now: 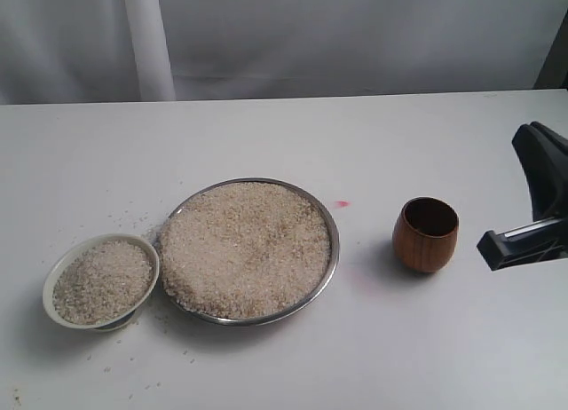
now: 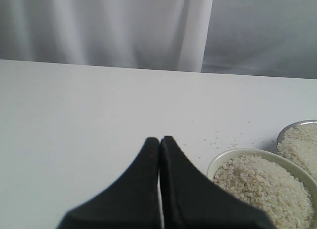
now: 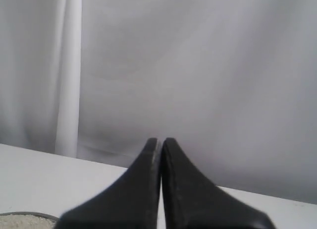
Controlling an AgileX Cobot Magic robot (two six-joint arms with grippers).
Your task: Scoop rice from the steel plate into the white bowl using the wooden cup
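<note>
A white table [image 1: 266, 135] carries the plate [image 1: 335, 250], heaped with rice [image 1: 244, 246], near the middle of the front edge, with the rice-filled bowl [image 1: 51, 290] touching it toward the front-left corner. The cup [image 1: 426, 237] stands upright toward the right edge, near the right gripper [image 3: 159, 142]. That gripper and the left gripper [image 2: 159, 141] are both closed, holding nothing.

The left gripper [image 2: 159, 139], jaws pressed together, sits at lower centre of the frame, with the white bowl [image 2: 232, 152] of rice [image 2: 257, 184] at lower right and the steel plate [image 2: 291, 126] at the right edge.

No text, label, brand, number or sign can be read on anything here.
</note>
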